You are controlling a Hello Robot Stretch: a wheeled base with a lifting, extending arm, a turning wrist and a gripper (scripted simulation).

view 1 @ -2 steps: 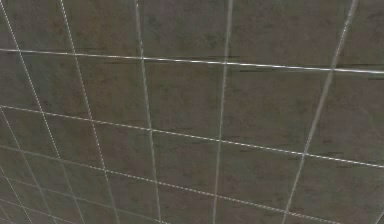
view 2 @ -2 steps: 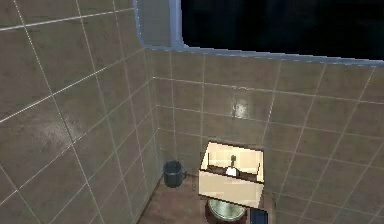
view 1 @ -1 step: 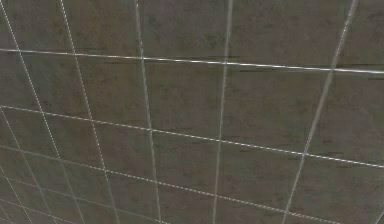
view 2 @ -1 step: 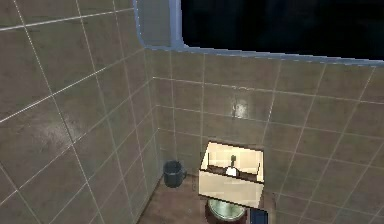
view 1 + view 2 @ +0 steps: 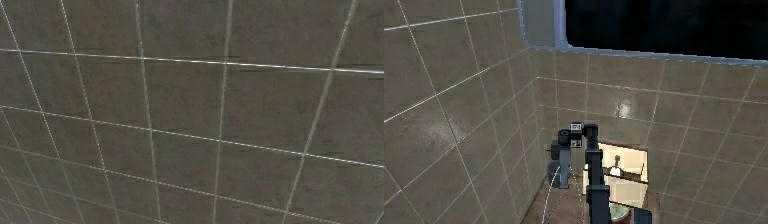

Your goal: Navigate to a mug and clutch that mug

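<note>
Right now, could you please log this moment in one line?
ahead: grey-brown tiled wall | tool: at corner below dark window | hold: cannot tell

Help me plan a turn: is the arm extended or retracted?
Extended: the arm runs up from the bottom edge, gripper near the tiled corner.

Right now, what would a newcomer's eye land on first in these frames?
The dark window along the top of the arm side view stands out most, set above tiled walls that meet in a corner. Below it, the arm rises from the bottom edge, with the tool near that corner and a pale yellowish surface to the arm's right. The forward view shows a grey-brown tile face with pale grout lines.
</note>
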